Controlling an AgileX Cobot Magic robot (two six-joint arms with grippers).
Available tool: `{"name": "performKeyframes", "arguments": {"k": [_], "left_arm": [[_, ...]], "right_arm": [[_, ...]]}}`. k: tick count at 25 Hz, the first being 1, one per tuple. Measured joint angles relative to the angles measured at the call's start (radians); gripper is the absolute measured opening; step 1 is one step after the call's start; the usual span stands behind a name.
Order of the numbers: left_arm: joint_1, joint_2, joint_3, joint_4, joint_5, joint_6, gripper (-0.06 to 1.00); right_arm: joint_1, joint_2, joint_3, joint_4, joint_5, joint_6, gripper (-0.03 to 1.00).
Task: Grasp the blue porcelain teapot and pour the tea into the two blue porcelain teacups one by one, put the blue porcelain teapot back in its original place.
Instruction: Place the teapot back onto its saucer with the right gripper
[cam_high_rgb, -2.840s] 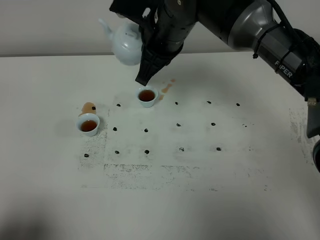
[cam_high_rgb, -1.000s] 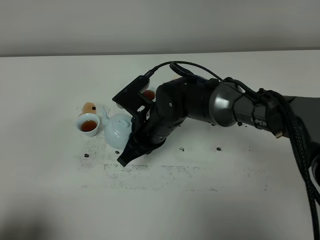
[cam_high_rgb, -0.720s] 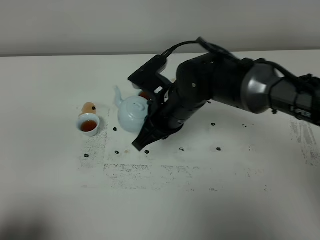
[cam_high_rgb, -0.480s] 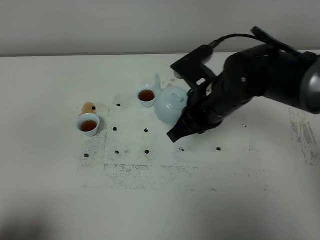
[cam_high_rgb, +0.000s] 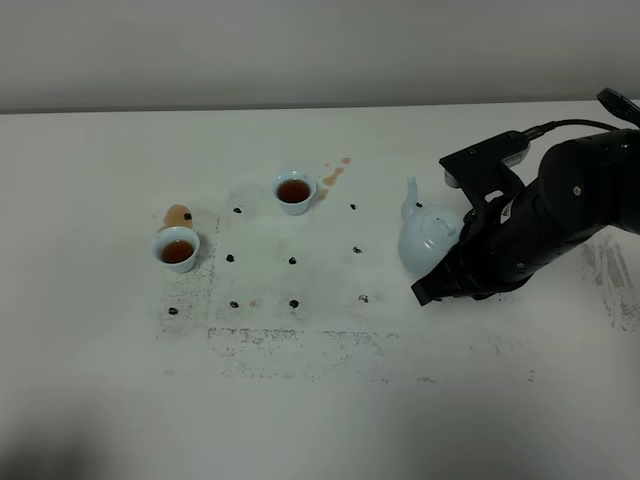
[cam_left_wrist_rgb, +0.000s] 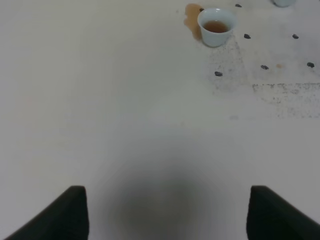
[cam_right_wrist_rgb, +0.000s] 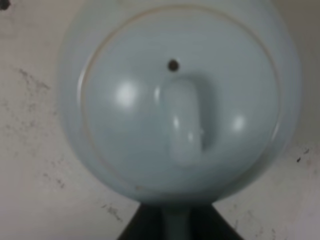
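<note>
Right hand (cam_right_wrist_rgb: 176, 222) grips the teapot (cam_high_rgb: 428, 240) handle, its lid vent hole visible only from the wrist

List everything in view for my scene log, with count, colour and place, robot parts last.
teapot: one, pale blue, right of centre, held in the right gripper's jaws.
teacups: two, pale blue, holding brown tea; one at the left, one further back near the middle.
tea spills: brown, one beside the left cup, one right of the back cup.
table: one, white, with a grid of black dots.
right gripper: one, black, shut on the teapot handle.
left gripper: one, black, open above bare table.
</note>
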Motion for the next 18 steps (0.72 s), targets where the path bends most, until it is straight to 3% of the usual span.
{"name": "performKeyframes", "arguments": {"k": [12, 18], "left_arm": [[0.000, 0.000, 0.000, 0.000, 0.000, 0.000, 0.66], [0.000, 0.000, 0.000, 0.000, 0.000, 0.000, 0.66]], "right_arm": [[-0.013, 0.055, 0.055, 0.003, -0.103, 0.031, 0.09], [-0.070, 0.060, 0.055, -0.007, -0.111, 0.035, 0.09]]}}
